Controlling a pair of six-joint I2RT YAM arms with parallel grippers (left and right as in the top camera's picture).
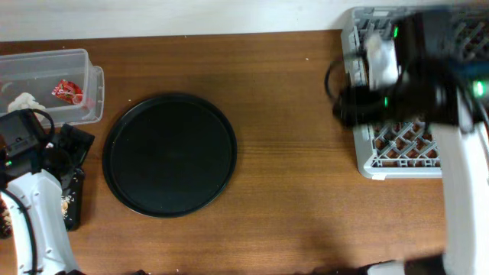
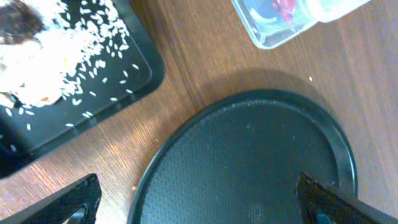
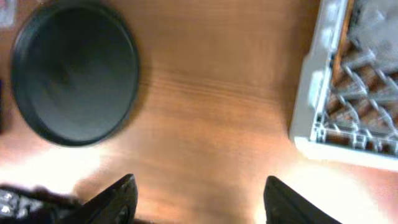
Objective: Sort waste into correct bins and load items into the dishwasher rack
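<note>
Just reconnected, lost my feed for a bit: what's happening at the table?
Neither arm holds anything. The right gripper hangs open by the dishwasher rack; the left gripper hangs open beside the empty round tray and the black box of rice flakes. The red wrapper and tissue lie in the clear tub.

Brown wooden table — pale strip beyond

Between tub and rack sits the black tray

Far left, wrapper in tub; tray at centre; rack far right.
</note>
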